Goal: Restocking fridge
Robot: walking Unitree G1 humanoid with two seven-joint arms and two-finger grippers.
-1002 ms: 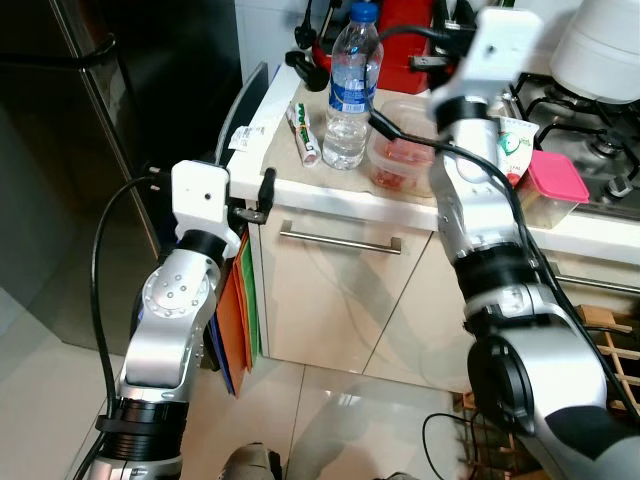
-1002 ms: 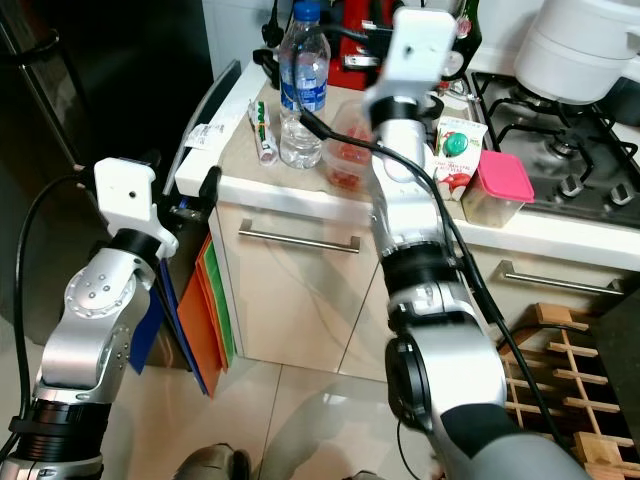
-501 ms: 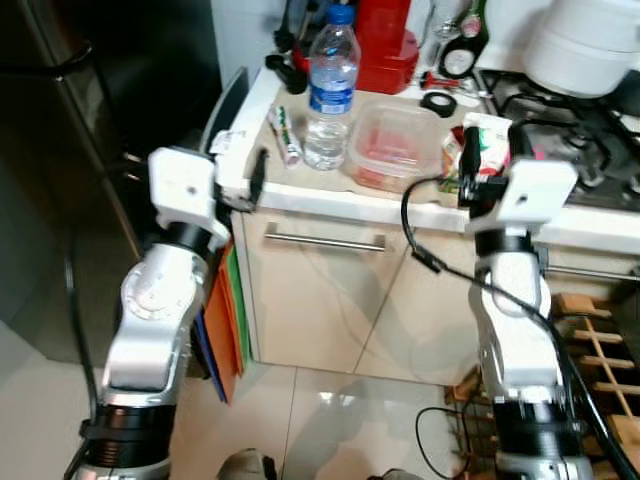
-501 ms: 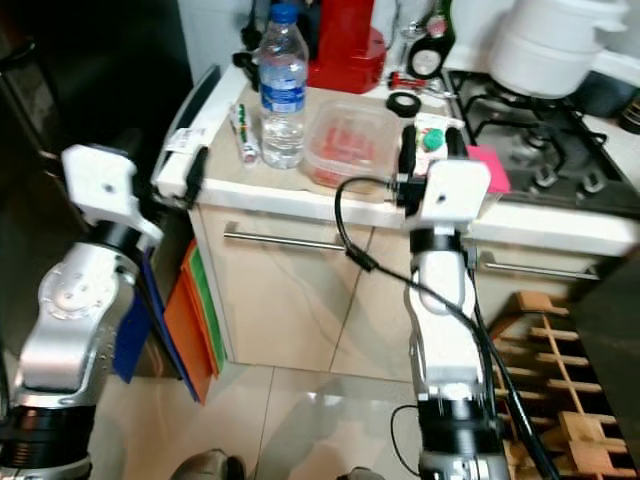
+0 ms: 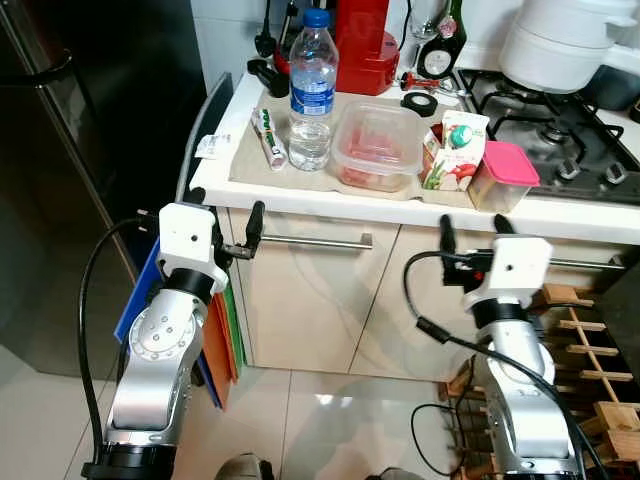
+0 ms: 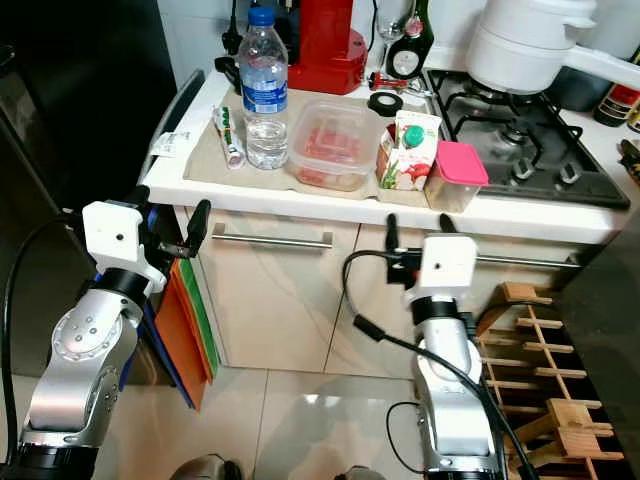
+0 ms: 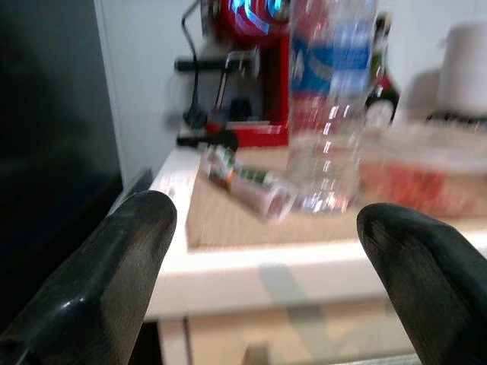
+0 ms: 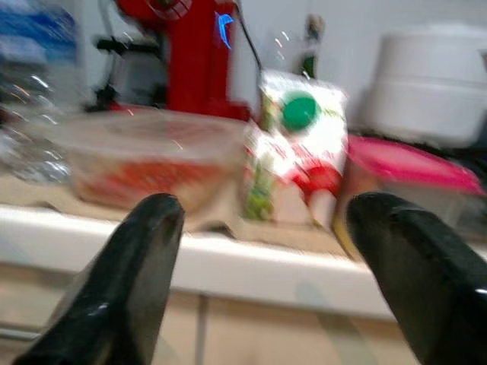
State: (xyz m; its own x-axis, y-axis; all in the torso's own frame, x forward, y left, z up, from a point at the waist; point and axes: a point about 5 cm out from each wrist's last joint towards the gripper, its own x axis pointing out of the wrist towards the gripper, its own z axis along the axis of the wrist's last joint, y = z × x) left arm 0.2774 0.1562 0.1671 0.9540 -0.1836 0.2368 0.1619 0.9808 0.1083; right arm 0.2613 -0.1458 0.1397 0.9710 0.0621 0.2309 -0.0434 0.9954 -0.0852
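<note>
A white kitchen counter point(image 5: 300, 190) runs across the upper half of the frame, with cream cupboard doors below it and a dark fridge point(image 5: 90, 130) filling the upper left. On a beige mat on the counter, left to right, lie a small tube point(image 5: 268, 137) on its side, an upright clear water bottle point(image 5: 311, 90) with a blue cap and label, a clear lidded tub point(image 5: 378, 147) with red food inside, a small white juice carton point(image 5: 455, 150) with a green cap, and a box with a pink lid point(image 5: 503, 175). The carton stands just beside the pink-lidded box, and the tub sits between the bottle and the carton. Behind them, against the wall, is a red appliance point(image 5: 365, 45). At the upper right a white pot point(image 5: 565, 40) sits on a gas stove point(image 5: 560, 120). The left gripper point(image 5: 228, 228) is raised in front of the counter's left end, a little above the height of its top, fingers spread wide and holding nothing; its wrist camera looks across at the tube and bottle. The right gripper point(image 5: 468, 232) is raised lower right of centre, in front of the counter edge, a little above the height of its top, fingers also spread wide and empty; its wrist camera faces the tub, carton and pink-lidded box. Coloured boards point(image 5: 222, 340) lean in the gap between cupboard and fridge. A wooden rack point(image 5: 590, 350) stands at the lower right on the pale tiled floor point(image 5: 330, 420).
</note>
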